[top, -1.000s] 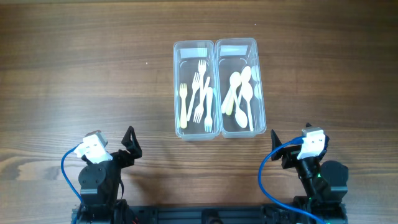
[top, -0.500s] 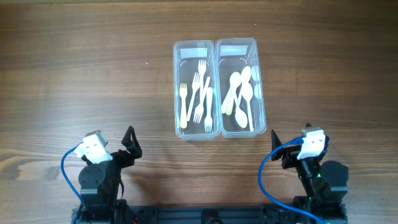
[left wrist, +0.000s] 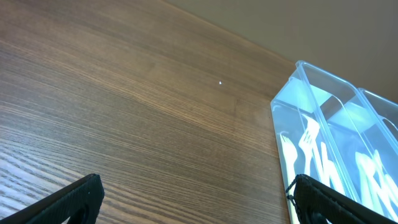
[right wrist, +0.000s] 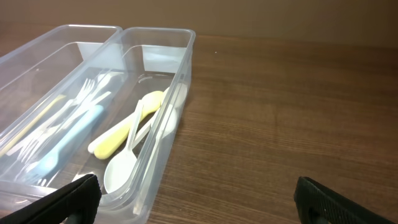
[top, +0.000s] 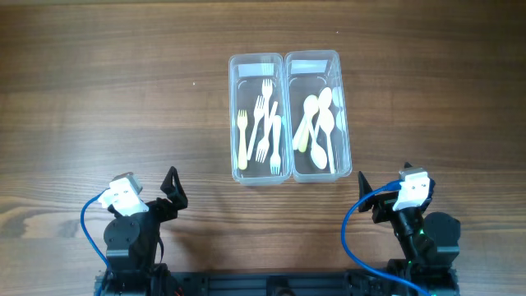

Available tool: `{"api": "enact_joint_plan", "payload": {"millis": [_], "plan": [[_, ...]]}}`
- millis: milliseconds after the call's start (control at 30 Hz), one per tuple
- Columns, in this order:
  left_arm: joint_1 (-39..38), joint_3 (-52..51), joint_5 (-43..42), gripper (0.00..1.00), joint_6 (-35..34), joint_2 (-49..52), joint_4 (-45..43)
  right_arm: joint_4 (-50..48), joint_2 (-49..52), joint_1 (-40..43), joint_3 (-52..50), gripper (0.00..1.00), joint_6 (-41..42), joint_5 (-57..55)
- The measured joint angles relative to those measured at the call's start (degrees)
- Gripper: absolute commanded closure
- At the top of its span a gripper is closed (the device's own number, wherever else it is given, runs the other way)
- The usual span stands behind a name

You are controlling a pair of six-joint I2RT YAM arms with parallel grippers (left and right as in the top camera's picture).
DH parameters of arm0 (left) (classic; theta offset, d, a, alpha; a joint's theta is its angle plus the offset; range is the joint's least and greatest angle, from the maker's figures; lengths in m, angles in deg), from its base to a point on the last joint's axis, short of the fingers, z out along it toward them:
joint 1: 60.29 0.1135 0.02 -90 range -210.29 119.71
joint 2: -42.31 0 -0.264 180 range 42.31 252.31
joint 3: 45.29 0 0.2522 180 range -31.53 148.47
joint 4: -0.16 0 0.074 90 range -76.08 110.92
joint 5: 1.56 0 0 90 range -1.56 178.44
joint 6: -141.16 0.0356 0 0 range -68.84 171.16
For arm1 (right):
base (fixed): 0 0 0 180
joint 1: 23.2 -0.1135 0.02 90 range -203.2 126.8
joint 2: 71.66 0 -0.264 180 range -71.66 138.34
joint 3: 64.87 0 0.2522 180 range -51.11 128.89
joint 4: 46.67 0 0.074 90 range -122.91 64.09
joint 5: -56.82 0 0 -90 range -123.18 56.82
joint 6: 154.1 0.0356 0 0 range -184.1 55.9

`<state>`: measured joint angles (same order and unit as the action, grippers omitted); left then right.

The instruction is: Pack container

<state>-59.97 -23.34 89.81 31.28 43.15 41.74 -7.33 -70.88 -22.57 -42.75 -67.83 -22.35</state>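
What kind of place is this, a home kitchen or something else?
Probably a robot test bench, not a kitchen: a wooden table, a left arm and right arm mounted at its edge with blue cables, and clear containers holding sorted forks and spoons.

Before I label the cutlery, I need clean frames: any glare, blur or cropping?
Overhead: sharp and evenly lit, with pale glare at the far ends of the tubs. Left wrist: crisp, but the tubs are cropped at the right edge and their walls carry a bluish sheen. Right wrist: spoons clear, forks hazier through the clear walls.
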Motion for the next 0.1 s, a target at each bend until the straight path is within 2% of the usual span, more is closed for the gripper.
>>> {"api": "enact_joint_plan", "payload": {"millis": [100], "plan": [[0.0,0.0,0.0,0.0,0.0,0.0,0.0,0.0,0.0,0.0,0.0,0.0,0.0,0.0]]}}
